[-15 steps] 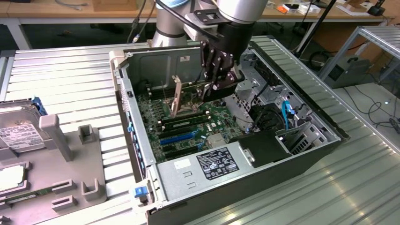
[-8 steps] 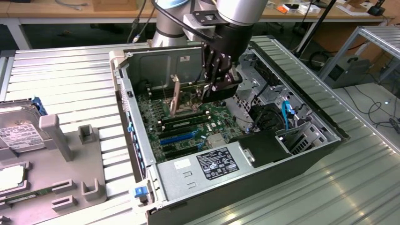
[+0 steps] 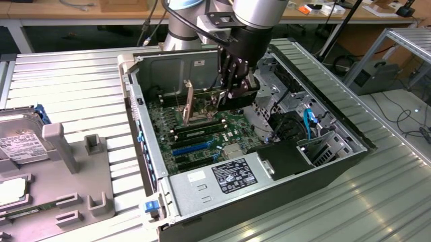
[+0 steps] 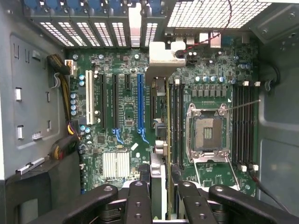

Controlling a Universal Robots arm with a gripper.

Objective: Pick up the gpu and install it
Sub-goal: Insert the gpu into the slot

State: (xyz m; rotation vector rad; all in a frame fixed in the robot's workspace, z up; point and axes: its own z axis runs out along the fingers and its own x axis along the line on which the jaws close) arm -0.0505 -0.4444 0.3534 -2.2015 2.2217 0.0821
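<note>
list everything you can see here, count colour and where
computer case: 1, black and grey, open, on the table
table: 1, ribbed silver, under the case
motherboard: 1, green, inside the case
cpu socket: 1, silver frame, on the motherboard
power supply: 1, silver with black label, in the case's near end
blue cable: 1, blue, inside the case
hard drive: 1, silver with white label, at the exterior view's left edge
fixture: 1, grey, beside the hard drive
gpu: 1, dark with silver bracket, edge-on over the motherboard
robot arm: 1, silver and black, reaching into the case
tool: 1, black, shut on the gpu
</note>
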